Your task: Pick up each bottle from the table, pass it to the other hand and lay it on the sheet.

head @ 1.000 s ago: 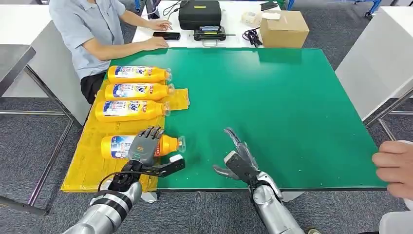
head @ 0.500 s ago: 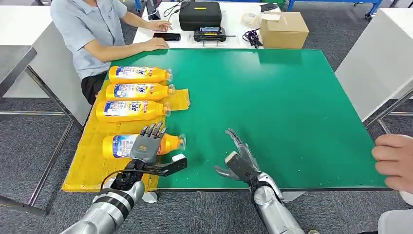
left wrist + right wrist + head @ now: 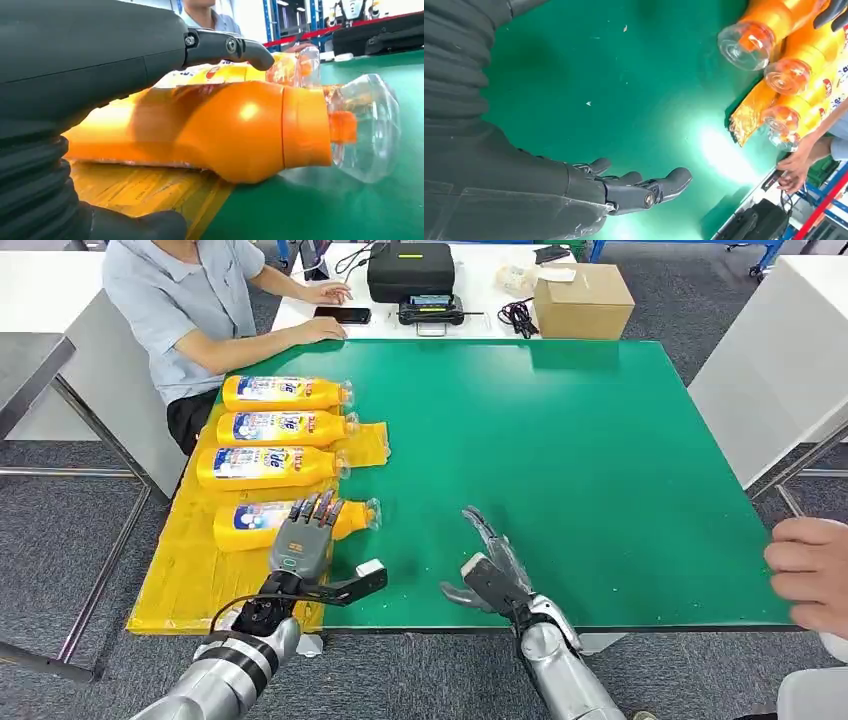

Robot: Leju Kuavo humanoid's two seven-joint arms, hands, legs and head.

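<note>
At lower left of the frame the left hand hovers over the nearest bottle, fingers straight and spread, thumb out sideways, holding nothing. That bottle lies on the yellow sheet, its clear cap over the green desk. At lower centre, the right hand stays released, palm up.

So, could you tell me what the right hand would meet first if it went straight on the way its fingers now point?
Probably nothing: the right hand points up across bare green table, and the way looks free. Far ahead, perhaps the cardboard box; depth is unclear.
</note>
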